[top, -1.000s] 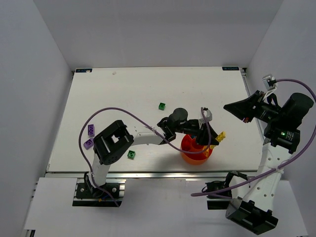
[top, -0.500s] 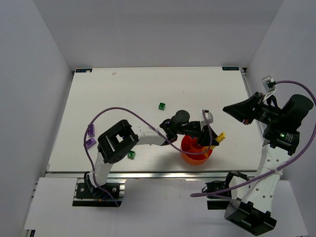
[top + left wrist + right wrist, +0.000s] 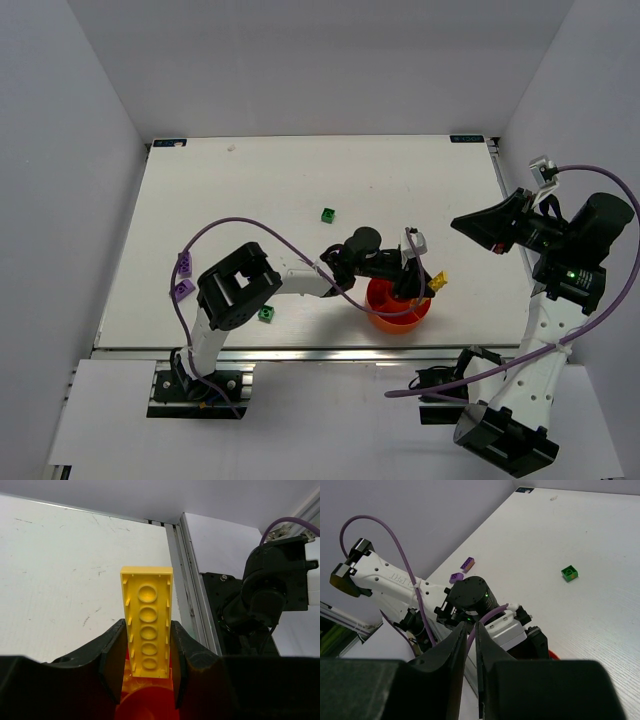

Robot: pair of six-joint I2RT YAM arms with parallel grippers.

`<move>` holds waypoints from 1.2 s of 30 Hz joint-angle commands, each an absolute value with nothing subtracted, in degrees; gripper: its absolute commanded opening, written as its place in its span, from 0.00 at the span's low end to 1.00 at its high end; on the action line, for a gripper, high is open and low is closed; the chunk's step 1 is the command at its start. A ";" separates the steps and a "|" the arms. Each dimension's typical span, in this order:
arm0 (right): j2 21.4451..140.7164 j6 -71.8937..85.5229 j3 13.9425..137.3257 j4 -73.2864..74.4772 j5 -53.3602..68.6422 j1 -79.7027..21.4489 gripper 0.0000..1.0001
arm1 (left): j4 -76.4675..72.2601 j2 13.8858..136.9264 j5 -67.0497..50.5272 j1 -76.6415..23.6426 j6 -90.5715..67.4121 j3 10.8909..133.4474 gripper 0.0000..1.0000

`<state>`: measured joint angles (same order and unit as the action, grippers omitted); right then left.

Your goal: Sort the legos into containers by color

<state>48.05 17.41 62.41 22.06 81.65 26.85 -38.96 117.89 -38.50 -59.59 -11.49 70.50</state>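
Note:
My left gripper (image 3: 424, 285) is shut on a yellow flat plate (image 3: 437, 281) and holds it over the right rim of the round orange-red tray (image 3: 385, 317). In the left wrist view the plate (image 3: 146, 625) stands on end between my fingers (image 3: 114, 655), underside showing, with the tray (image 3: 145, 706) just beneath. Two green bricks (image 3: 328, 214) (image 3: 266, 313) and two purple bricks (image 3: 185, 264) (image 3: 180, 291) lie on the table. My right gripper (image 3: 462, 221) is shut and empty, raised at the right side. The tray's compartments are partly hidden by the left arm.
The right arm's base (image 3: 270, 595) stands just past the table's near edge. The right wrist view shows one green brick (image 3: 570, 573), both purple bricks (image 3: 467, 563) and a sliver of the tray (image 3: 554, 654). The table's near edge (image 3: 300, 350) lies close below the tray.
My left gripper has shifted slightly left and lower with the yellow plate, bringing it closer over the tray. The right arm has barely moved.

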 commanded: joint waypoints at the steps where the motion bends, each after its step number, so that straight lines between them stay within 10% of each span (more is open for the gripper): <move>1: 47.55 17.58 62.49 20.21 83.58 27.16 0.18 | -36.92 116.28 -38.23 -59.33 -9.58 70.40 0.21; 9: 47.46 17.58 62.23 20.21 83.94 27.16 0.22 | -35.07 115.23 -37.53 -59.33 -8.79 72.77 0.61; 23: 46.23 17.40 62.58 18.37 86.92 27.07 0.34 | -33.15 105.74 -29.90 -58.80 -8.00 76.11 0.61; 28: 44.74 13.99 62.23 16.26 89.56 26.98 0.62 | -25.68 97.76 -15.23 -55.90 -9.92 75.85 0.38; 31: 42.90 7.14 60.65 18.35 85.81 26.81 0.68 | -14.63 93.97 -4.28 -53.36 -13.17 75.50 0.05; 36: 46.74 -13.50 63.53 31.70 76.57 25.49 0.66 | 12.19 83.43 9.75 -49.23 -19.42 72.44 0.00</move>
<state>43.55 0.54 61.32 23.90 81.89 26.28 -7.27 89.78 -2.48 -51.27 -14.79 74.35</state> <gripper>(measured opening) 0.666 0.020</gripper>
